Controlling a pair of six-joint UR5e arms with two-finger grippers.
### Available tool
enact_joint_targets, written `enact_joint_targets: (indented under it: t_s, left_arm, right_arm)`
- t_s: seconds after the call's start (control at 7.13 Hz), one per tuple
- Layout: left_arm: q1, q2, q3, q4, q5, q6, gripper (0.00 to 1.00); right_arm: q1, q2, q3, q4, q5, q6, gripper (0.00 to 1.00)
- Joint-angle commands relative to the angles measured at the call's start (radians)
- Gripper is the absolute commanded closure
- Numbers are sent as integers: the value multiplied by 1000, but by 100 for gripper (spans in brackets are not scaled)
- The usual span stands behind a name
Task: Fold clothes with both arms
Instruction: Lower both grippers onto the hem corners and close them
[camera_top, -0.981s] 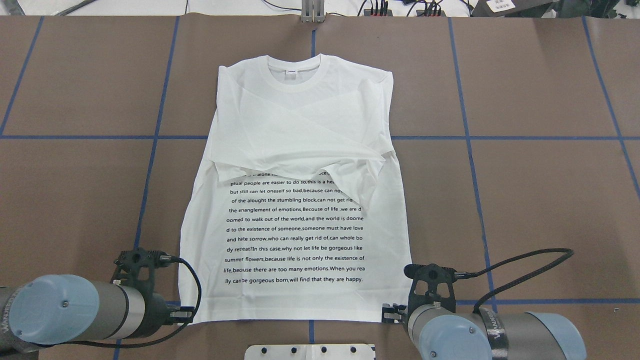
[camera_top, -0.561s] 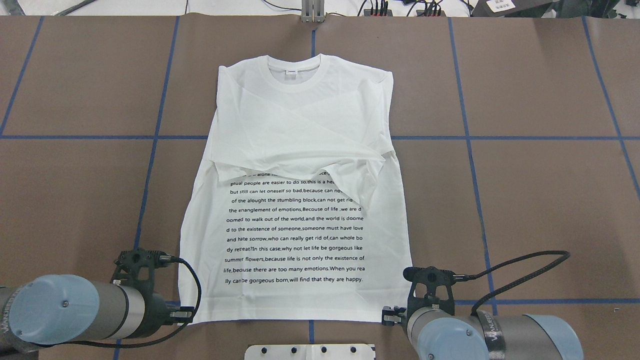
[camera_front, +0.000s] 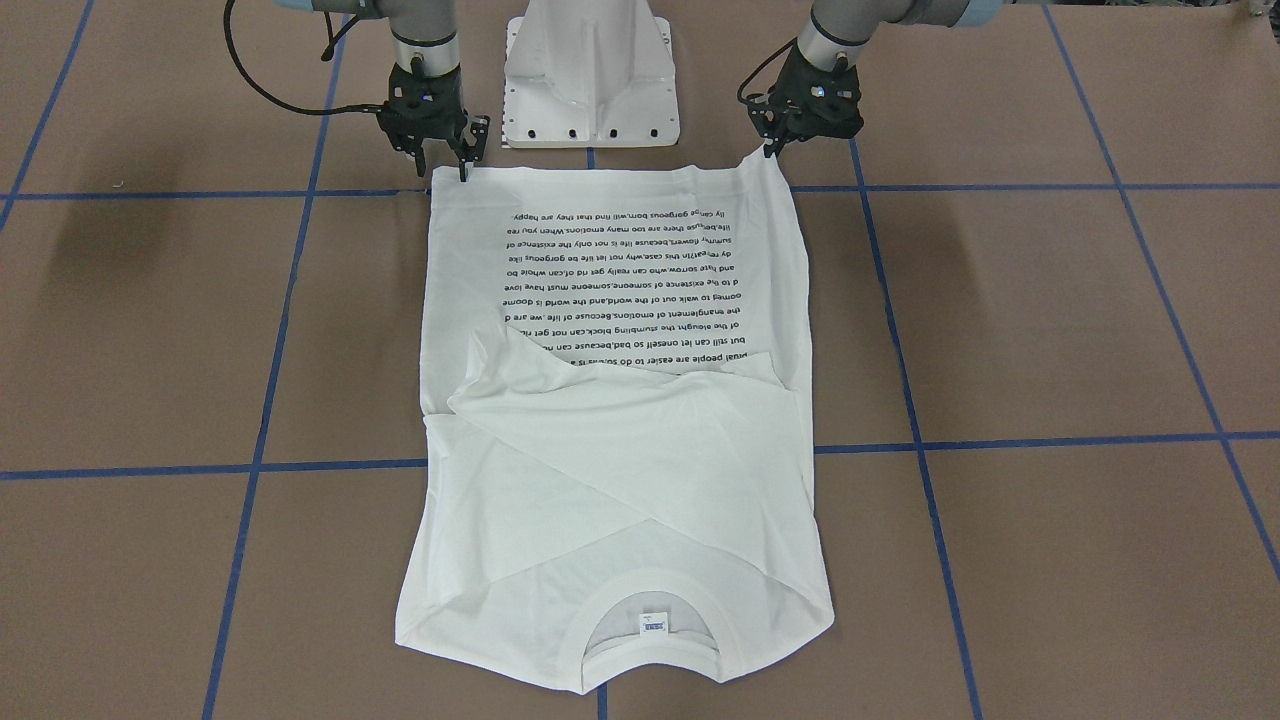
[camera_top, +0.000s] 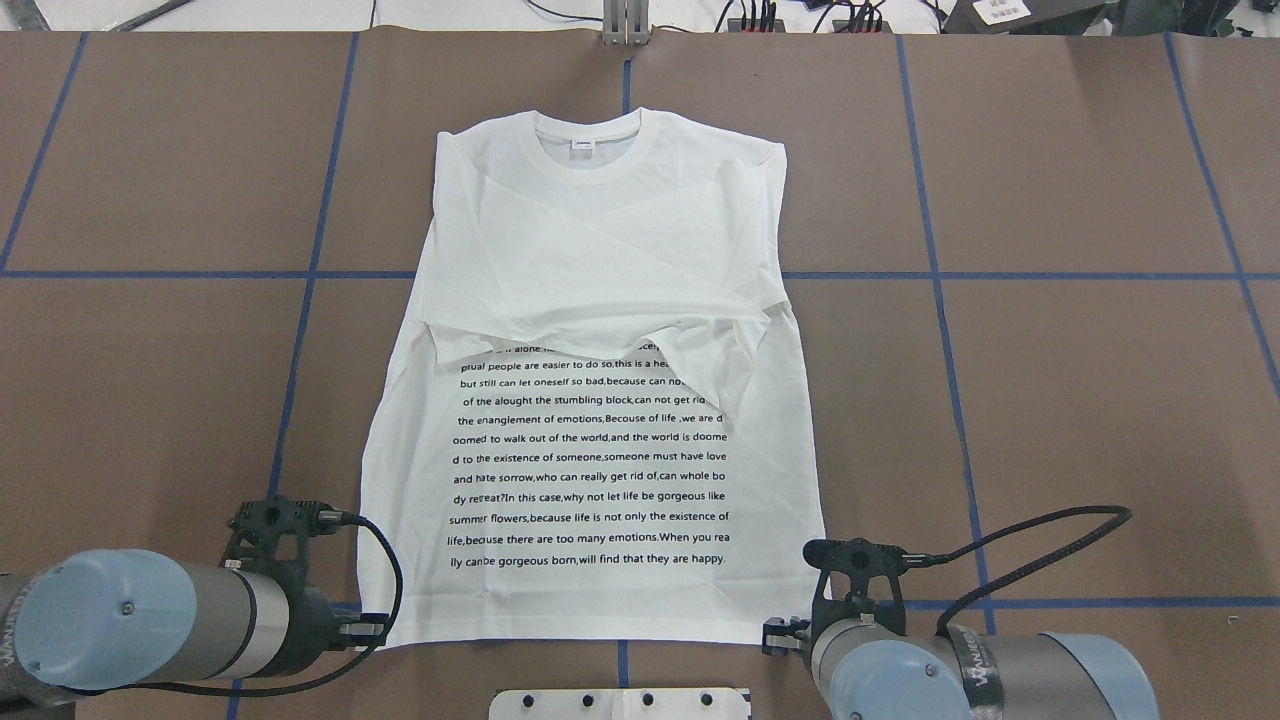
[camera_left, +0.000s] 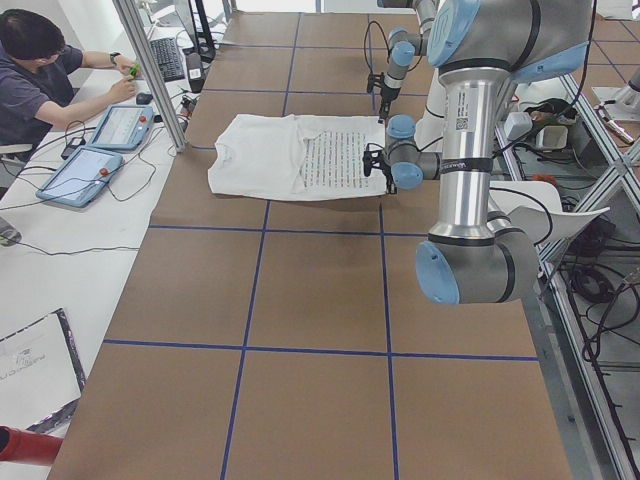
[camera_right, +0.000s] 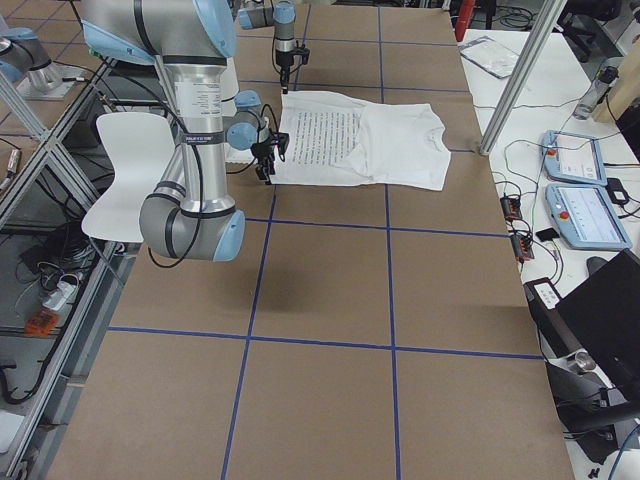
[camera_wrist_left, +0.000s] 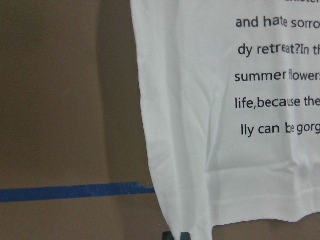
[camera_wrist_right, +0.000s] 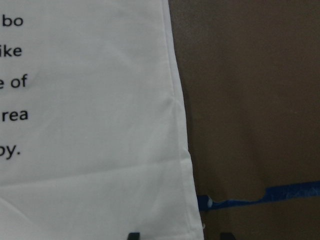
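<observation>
White T-shirt (camera_top: 400, 560): uppermost print (camera_top: 560, 366) under sleeves (camera_top: 600, 290)

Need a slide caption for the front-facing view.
White long-sleeved T-shirt, sleeves folded in, flat on the table; left gripper pinches one hem corner, right gripper open at the other.

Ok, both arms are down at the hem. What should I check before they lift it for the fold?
1. The left gripper shut on its corner of the T-shirt: ok, fingertips look together, corner tented up.
2. The right gripper shut on its corner: not ok, jaws open either side of the corner.
3. Both fabric layers caught: cannot tell.
4. The sleeves folded in across the chest: ok.
5. The hem straight between the grippers: ok.
</observation>
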Motion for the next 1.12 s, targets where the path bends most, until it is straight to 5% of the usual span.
enact_joint_targets:
  t_s: [0.0,0.14,0.7,0.98]
  left_arm:
    - [0,0,-1,0,0,0,100]
    - [0,0,-1,0,0,0,100]
    - [0,-1,-15,0,-2,2,100]
    - [-15,0,-122,79,-105,8,100]
  right_arm:
    - [-1,5,2,0,0,0,80]
    - [-1,5,0,0,0,2,100]
    - [28,12,75,-17,20,0,100]
    - [119,9,225,-209,150,-8,100]
